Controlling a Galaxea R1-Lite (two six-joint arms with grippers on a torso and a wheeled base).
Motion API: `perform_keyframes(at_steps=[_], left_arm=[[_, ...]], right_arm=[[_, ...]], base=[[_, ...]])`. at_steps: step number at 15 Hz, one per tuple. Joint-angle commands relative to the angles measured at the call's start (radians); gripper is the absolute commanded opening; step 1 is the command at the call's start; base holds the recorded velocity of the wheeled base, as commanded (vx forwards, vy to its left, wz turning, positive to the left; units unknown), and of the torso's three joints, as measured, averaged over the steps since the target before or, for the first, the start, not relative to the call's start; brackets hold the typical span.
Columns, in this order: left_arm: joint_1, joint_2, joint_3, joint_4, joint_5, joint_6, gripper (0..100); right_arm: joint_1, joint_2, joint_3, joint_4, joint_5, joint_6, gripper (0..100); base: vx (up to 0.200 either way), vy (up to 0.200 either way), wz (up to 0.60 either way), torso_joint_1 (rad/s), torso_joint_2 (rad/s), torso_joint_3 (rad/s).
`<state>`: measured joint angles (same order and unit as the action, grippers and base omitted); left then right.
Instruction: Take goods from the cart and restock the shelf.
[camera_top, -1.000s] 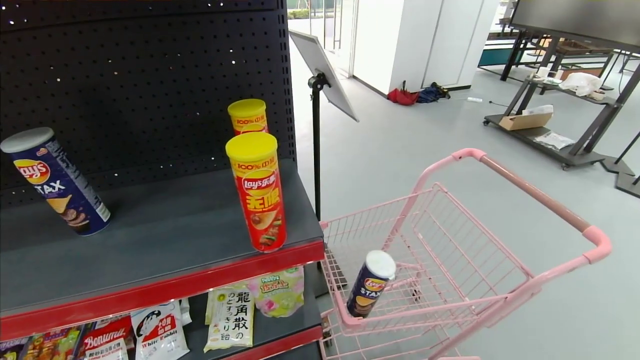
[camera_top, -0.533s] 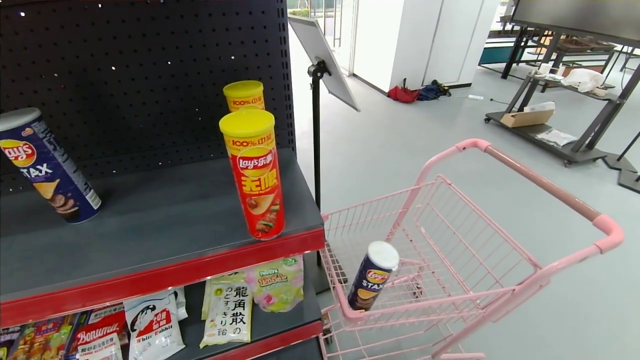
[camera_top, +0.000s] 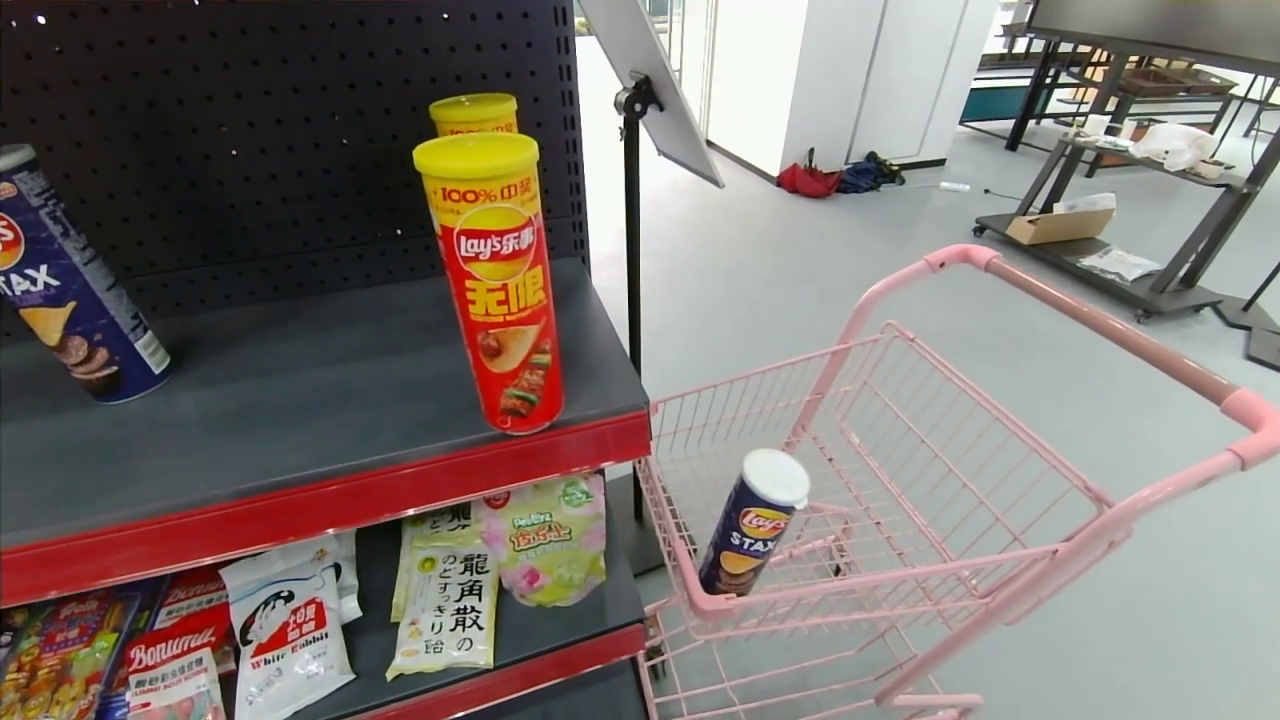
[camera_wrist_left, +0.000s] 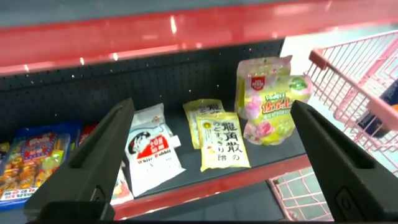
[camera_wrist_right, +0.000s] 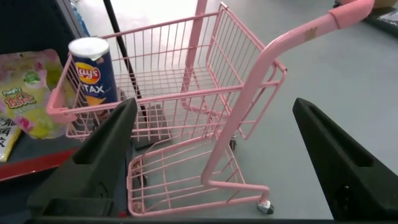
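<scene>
As the dark blue, white-lidded chip can (camera_top: 752, 530) leans in the pink cart (camera_top: 1100, 328), at 4 o'clock from the red can (camera_top: 495, 290) on the shelf (camera_top: 300, 400), the right wrist view adds a wheel (camera_wrist_right: 265, 206); the left claw (camera_wrist_left: 211, 106) gapes wide toward lower snack bags (camera_wrist_left: 224, 140), the right claw (camera_wrist_right: 214, 102) wide toward the cart.

Has shifted as a whole in the head view, so counts as camera motion, not motion of goods. Now shows the red chip can (camera_top: 490, 285) on the shelf (camera_top: 300, 510) larger and higher. Crops the blue chip can (camera_top: 70, 290) at the left border. Reveals more of the snack bags (camera_top: 450, 590) below. Clips the pink cart (camera_top: 1100, 325) handle at the right border.
</scene>
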<state>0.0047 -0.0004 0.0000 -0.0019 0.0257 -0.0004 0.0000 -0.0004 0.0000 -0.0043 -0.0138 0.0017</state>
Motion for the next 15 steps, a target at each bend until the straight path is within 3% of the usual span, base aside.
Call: perform_keyframes(at_steps=[1,5,10,11,14,15], left_arm=[[0.0,0.0,0.0,-0.001,0.0,-0.001,100],[0.0,0.0,-0.002,0.0,0.0,-0.001,100],[0.0,0.0,0.0,0.0,0.0,-0.001,100],[0.0,0.0,0.0,0.0,0.0,-0.001,100],[0.0,0.0,0.0,0.0,0.0,-0.001,100],[0.0,0.0,0.0,0.0,0.0,-0.001,100]], right_arm=[[0.0,0.0,0.0,0.0,0.0,0.0,100],[0.0,0.0,0.0,0.0,0.0,0.003,100],[0.005,0.01,0.0,0.0,0.032,-0.009,100],[0.012,0.043,-0.051,-0.014,0.068,-0.005,100],[0.041,0.663,-0.598,-0.056,0.132,0.185,100],[0.1,0.787,-0.626,-0.085,0.158,0.173,100]], base=[[0.0,0.0,0.0,-0.193,0.53,0.364],[0.0,0.0,0.0,-0.159,0.5,0.333],[0.0,0.0,0.0,-0.028,0.09,0.059],[0.0,0.0,0.0,0.0,0.0,0.0],[0.0,0.0,0.0,0.0,0.0,0.0],[0.0,0.0,0.0,0.0,0.0,0.0]])
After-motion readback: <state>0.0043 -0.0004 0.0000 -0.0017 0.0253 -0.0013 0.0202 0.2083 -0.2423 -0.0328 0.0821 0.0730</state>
